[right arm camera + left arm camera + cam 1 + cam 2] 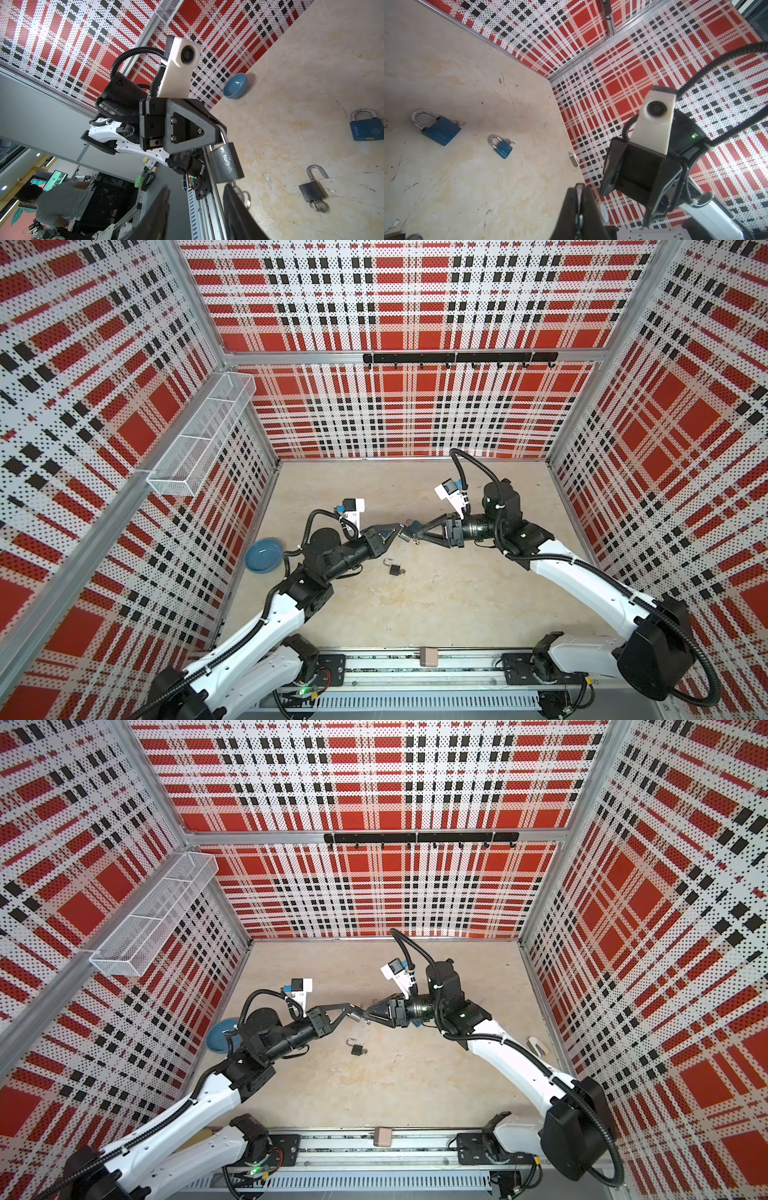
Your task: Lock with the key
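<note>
My left gripper [218, 128] is shut on the shackle of a dark grey padlock [225, 162], which hangs in the air over the middle of the floor. In both top views it sits between the two grippers [404, 533] [356, 1016]. A key ring [242, 194] dangles under its body; the key itself is mostly hidden behind one of my right fingers [236, 209]. My right gripper [199, 207] stands open just short of the padlock with nothing between its fingers. The left wrist view shows my left gripper [579, 191] pressed together on a thin silvery edge.
A second grey padlock [395, 568] [312, 191] lies on the floor with its shackle open and a key in it. Two blue padlocks [440, 129] [502, 146] lie further off. A blue bowl [264, 554] stands by the left wall, and a small white object [536, 1045] lies by the right wall.
</note>
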`<action>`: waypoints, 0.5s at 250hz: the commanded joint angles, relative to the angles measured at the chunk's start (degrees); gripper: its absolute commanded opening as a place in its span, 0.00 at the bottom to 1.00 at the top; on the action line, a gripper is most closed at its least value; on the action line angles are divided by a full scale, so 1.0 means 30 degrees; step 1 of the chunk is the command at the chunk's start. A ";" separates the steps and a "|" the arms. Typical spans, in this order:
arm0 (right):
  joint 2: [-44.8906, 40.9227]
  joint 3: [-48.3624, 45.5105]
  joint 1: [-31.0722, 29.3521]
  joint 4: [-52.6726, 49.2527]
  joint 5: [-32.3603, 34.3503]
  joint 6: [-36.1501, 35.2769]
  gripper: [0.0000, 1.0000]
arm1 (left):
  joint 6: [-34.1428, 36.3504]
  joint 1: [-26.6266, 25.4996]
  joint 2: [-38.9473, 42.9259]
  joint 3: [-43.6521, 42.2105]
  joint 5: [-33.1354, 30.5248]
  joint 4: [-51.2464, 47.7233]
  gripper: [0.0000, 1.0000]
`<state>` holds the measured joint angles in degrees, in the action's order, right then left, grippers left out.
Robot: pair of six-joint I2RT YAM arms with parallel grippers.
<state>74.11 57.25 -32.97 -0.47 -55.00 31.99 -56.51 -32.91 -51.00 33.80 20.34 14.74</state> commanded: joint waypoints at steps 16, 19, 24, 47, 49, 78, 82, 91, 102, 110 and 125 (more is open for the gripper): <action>0.0417 -0.0068 0.0012 0.1277 -0.0211 0.0020 0.45 | -0.0583 0.0146 0.0390 0.0881 0.0199 0.1238 0.00; 0.0447 -0.0030 0.0009 0.1329 -0.0211 0.0030 0.45 | -0.0608 0.0138 0.0364 0.0930 0.0245 0.1234 0.00; 0.0560 0.0009 0.0022 0.1378 -0.0186 0.0002 0.45 | -0.0634 0.0156 0.0339 0.0975 0.0320 0.1222 0.00; 0.0962 0.0244 0.0026 0.1780 -0.0378 0.0246 0.45 | -0.0645 0.0159 0.0389 0.1122 0.0428 0.1224 0.00; 0.0991 0.0249 0.0017 0.1808 -0.0392 0.0253 0.44 | -0.0631 0.0173 0.0390 0.1124 0.0428 0.1236 0.00; 0.1247 0.0297 0.0015 0.2266 -0.0753 0.0648 0.39 | -0.0655 0.0234 0.0473 0.1126 0.0366 0.1238 0.00; 0.1236 0.0296 0.0029 0.2275 -0.0717 0.0650 0.39 | -0.0657 0.0254 0.0477 0.1125 0.0369 0.1229 0.00; 0.1248 0.0303 0.0009 0.2223 -0.0672 0.0629 0.39 | -0.0636 0.0276 0.0503 0.1140 0.0355 0.1219 0.00; 0.1201 0.0306 0.0013 0.2164 -0.0672 0.0613 0.38 | -0.0634 0.0332 0.0503 0.1125 0.0311 0.1213 0.00; 0.1219 0.0289 0.0028 0.2159 -0.0679 0.0619 0.36 | -0.0631 0.0367 0.0478 0.1125 0.0311 0.1238 0.00; 0.1217 0.0290 0.0008 0.2149 -0.0734 0.0629 0.29 | -0.0625 0.0448 0.0434 0.1152 0.0310 0.1238 0.00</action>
<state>77.54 57.10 -32.97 2.66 -56.12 34.02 -57.69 -32.34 -50.54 35.14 20.75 15.66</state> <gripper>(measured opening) 0.345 0.080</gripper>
